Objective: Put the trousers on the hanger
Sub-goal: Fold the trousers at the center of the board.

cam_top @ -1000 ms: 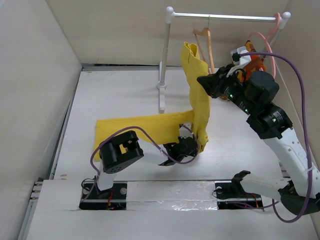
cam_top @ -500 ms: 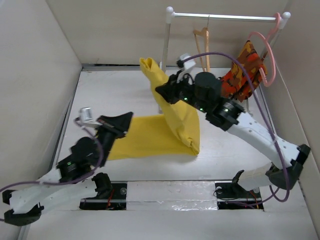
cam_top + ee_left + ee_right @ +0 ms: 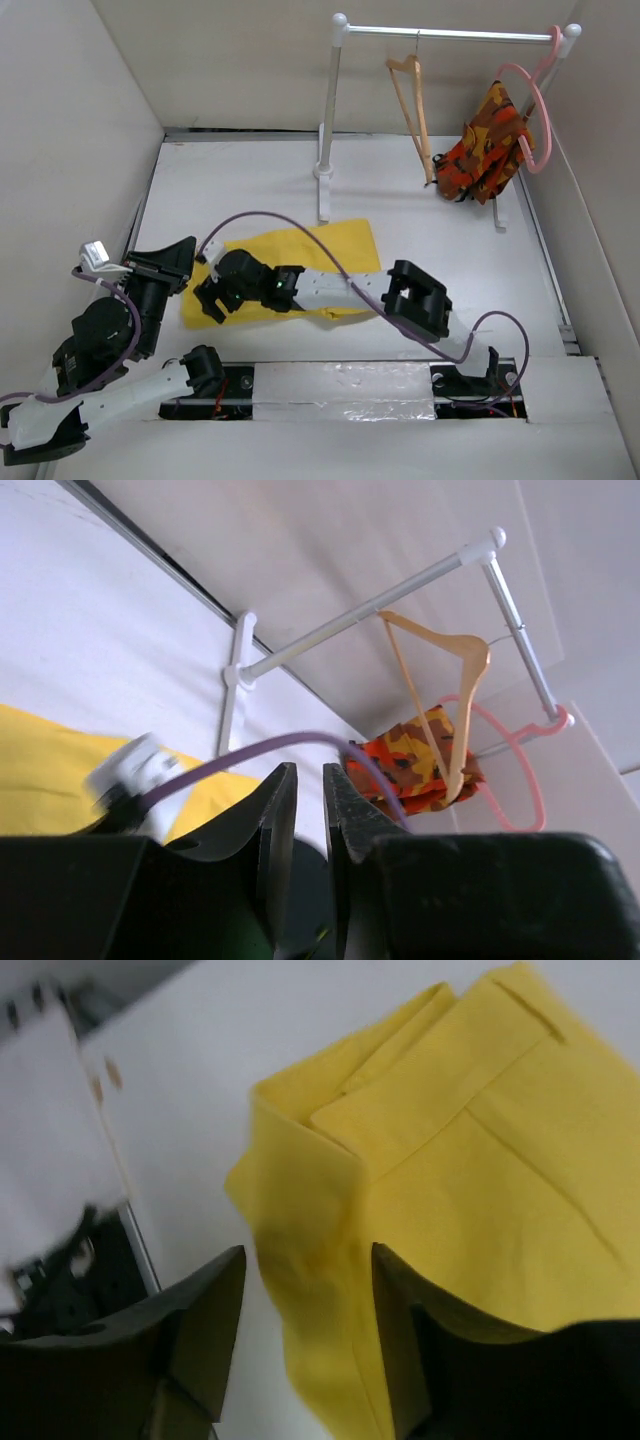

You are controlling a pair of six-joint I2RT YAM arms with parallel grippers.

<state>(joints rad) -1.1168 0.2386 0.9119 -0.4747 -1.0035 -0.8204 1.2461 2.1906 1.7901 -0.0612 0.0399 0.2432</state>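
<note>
The yellow trousers lie folded flat on the white table; in the right wrist view their waist end is crumpled at one corner. My right gripper hovers open over that corner, jaws wide, gripping nothing. My left gripper is raised at the left, apart from the cloth, its jaws parted by a narrow gap with nothing in it. The tan wooden hanger hangs bare on the rail at the back.
A white clothes rack stands at the back. On its right end a pink hanger carries a camouflage garment. The right arm's purple cable arcs over the trousers. Walls close in left, back and right.
The right arm swung down and left from holding the trousers aloft; they now lie flat and its jaws have opened. The left arm pulled back left, and its jaws parted slightly.
</note>
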